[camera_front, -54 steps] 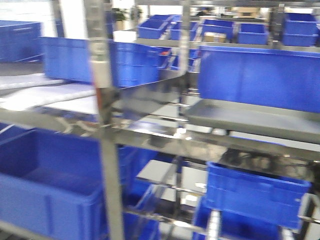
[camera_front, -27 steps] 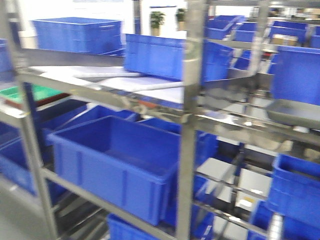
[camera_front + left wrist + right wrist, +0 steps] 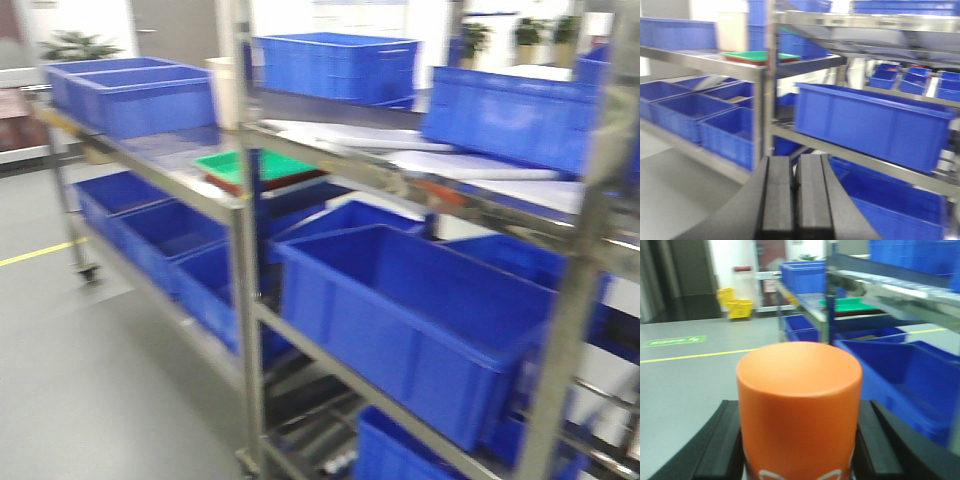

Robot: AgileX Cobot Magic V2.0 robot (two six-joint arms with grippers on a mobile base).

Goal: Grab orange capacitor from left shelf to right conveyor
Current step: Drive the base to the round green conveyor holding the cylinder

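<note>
Sitting upright, orange capacitor (image 3: 799, 410) is pinched between right fingers (image 3: 722, 442) (left fingers (image 3: 777, 195) pressed together, empty); right conveyor not in view.

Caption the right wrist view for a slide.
Right pincer clamps the orange capacitor, blue bins and steel rack beyond.

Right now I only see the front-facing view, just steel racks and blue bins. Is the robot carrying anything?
Observer: Yes. In the right wrist view an orange capacitor stands upright between the black fingers of the right gripper.
Operator: And the other hand?
Observer: The left gripper is shut, its two pads pressed together with nothing between them.
Operator: Anything on the floor that I miss?
Observer: Some yellow containers stand by the far wall, beyond a green floor marking.
</note>
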